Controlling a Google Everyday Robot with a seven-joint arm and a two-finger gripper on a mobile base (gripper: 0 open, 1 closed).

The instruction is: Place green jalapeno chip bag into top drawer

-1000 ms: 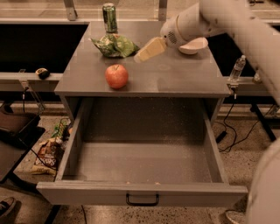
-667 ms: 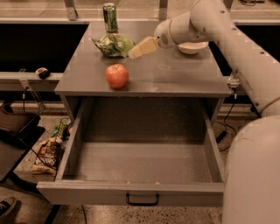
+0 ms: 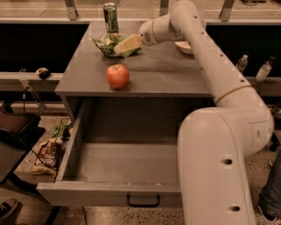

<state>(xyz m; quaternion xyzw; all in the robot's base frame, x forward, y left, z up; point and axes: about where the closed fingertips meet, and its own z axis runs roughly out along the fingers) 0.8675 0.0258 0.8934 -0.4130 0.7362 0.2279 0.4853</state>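
Observation:
The green jalapeno chip bag (image 3: 106, 45) lies wrinkled at the back left of the grey cabinet top (image 3: 167, 72). My gripper (image 3: 125, 45) reaches in from the right, and its pale fingers lie over the bag's right side. The top drawer (image 3: 118, 169) is pulled wide open below the cabinet top, grey and shallow, with a small black handle (image 3: 142, 202) on its front panel. The inside of the drawer shows nothing in it.
A red apple (image 3: 117, 76) sits near the front edge of the cabinet top. A tall green drink can (image 3: 110, 11) stands behind the bag. A white bowl (image 3: 184, 46) sits at the back right, partly behind my arm. A brown-orange snack bag (image 3: 46, 156) lies on the floor at left.
My gripper has moved left across the cabinet top, from beside the white bowl onto the green chip bag. My arm now fills the right side.

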